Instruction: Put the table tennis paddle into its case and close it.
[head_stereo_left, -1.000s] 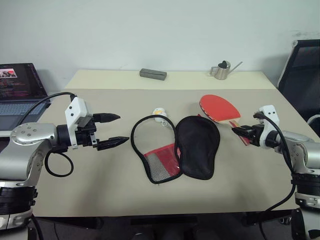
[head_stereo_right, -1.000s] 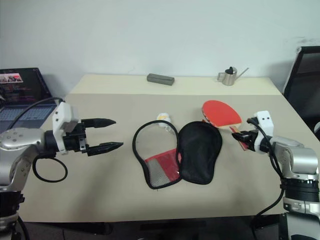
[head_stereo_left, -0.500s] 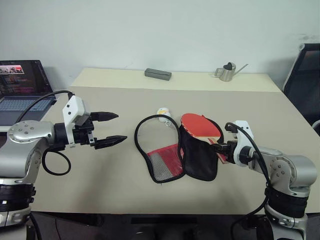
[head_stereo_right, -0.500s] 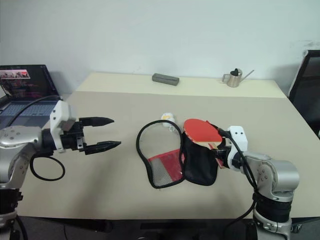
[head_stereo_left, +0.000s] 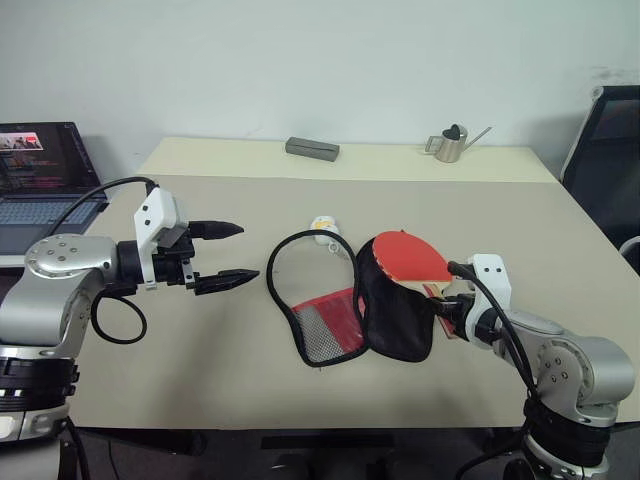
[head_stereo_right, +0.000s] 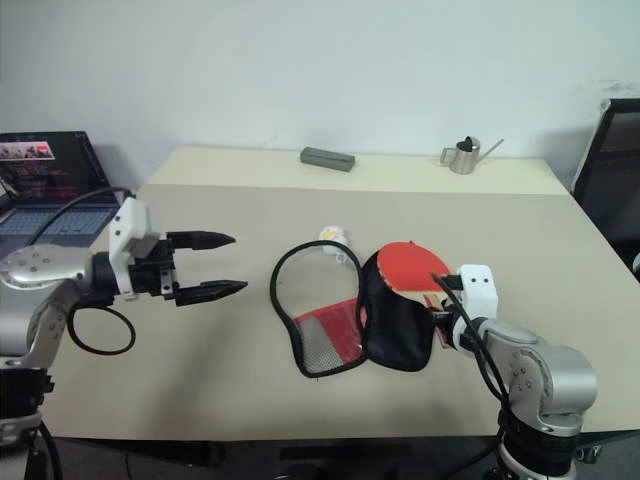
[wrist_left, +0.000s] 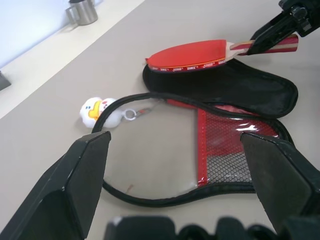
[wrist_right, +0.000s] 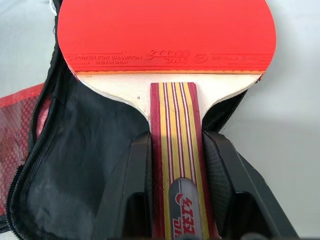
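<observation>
The table tennis paddle (head_stereo_left: 410, 257) has a red face and a striped wooden handle. My right gripper (head_stereo_left: 447, 304) is shut on that handle, with a finger (wrist_right: 135, 170) on each side of it in the right wrist view. The paddle's head hangs tilted just over the black half of the case (head_stereo_left: 396, 312). The case lies unzipped and spread flat on the table (head_stereo_left: 200, 370), its red and mesh half (head_stereo_left: 322, 326) to the left. My left gripper (head_stereo_left: 228, 256) hovers open above the table, left of the case and apart from it.
A small plush duck charm (head_stereo_left: 320, 224) lies at the case's far rim. A grey block (head_stereo_left: 311, 149) and a metal watering can (head_stereo_left: 446, 143) stand at the table's back. A laptop (head_stereo_left: 40, 170) sits off to the left, a black chair (head_stereo_left: 605, 140) to the right.
My right gripper has carried the paddle leftward and closer to me, from the table right of the case to over its black half. The left gripper has stayed put and open.
</observation>
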